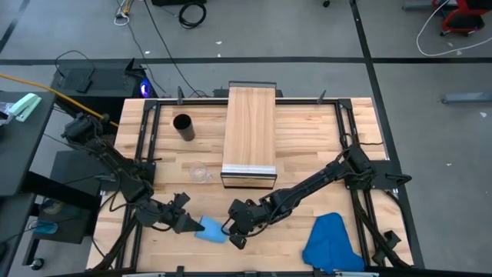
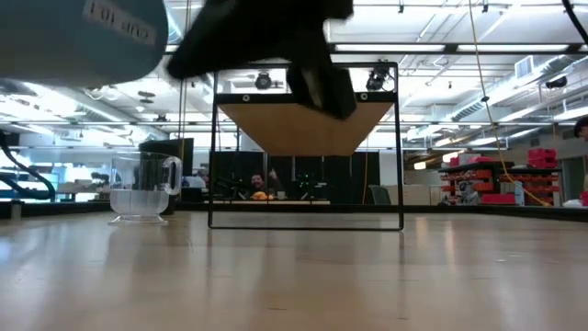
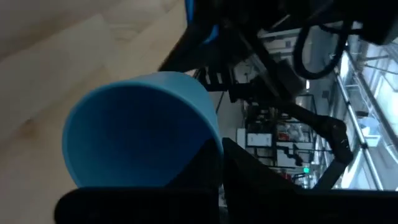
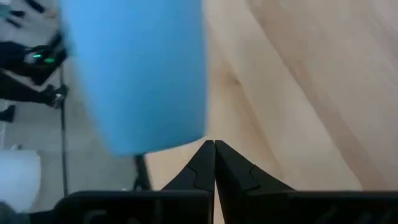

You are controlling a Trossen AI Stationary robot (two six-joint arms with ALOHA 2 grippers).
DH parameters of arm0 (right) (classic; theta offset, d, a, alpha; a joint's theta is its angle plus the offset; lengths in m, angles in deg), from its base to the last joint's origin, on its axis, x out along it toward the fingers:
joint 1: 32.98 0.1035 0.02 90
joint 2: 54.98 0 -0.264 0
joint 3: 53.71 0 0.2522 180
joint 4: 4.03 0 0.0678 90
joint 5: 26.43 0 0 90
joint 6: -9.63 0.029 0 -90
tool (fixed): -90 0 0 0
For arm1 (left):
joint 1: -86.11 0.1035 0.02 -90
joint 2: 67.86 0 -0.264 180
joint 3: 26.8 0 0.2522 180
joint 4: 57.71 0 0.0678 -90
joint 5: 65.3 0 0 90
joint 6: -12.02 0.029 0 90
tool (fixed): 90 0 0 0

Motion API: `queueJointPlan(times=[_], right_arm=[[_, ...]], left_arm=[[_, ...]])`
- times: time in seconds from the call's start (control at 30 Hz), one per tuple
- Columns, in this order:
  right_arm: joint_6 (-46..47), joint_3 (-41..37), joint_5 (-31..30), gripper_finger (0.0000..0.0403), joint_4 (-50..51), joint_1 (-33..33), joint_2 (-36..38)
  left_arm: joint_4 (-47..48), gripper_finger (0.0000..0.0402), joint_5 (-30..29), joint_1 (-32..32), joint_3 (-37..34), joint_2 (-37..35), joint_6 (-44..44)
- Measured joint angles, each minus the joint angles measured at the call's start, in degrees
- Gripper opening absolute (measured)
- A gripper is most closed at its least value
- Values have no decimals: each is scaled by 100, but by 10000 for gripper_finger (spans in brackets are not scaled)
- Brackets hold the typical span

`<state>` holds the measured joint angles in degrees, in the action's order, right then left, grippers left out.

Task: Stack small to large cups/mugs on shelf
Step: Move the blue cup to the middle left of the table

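**Blue cup held between the two grippers at the front of the worktop**

The left gripper holds the blue cup by its rim, one finger inside the mouth and one outside, as the left wrist view shows. The cup lies tilted on its side and is lifted off the worktop; in the low view it hangs in the upper corner, clear of the wood. The right gripper sits at the cup's other end, touching or just beside it, with its fingertips pressed together and nothing between them.

The glass mug stands upright on the worktop, just beside the front corner of the shelf on the left arm's side. The black cup stands upright farther back, near the shelf's left long edge but apart from it. The shelf itself runs down the middle of the worktop with its pale front edge facing the arms, and carries no cup. A blue cloth lies crumpled near the front on the right arm's side.
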<state>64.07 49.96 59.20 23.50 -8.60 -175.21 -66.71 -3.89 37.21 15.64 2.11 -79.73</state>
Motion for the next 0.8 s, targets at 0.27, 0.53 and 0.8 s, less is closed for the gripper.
queueJointPlan(times=[0.27, 0.53, 0.8], right_arm=[[-496, 9, -523, 10, 796, 301, 845], [-602, 9, -1293, 11, 1839, 387, 1466], [-605, -7, -1531, 8, 2350, 492, 1576]], left_arm=[[3371, 10, 264, -1, 1658, -244, 72], [7833, 10, 318, 0, 4146, -247, -220], [10207, 10, 956, 35, 4778, -214, -1179]])
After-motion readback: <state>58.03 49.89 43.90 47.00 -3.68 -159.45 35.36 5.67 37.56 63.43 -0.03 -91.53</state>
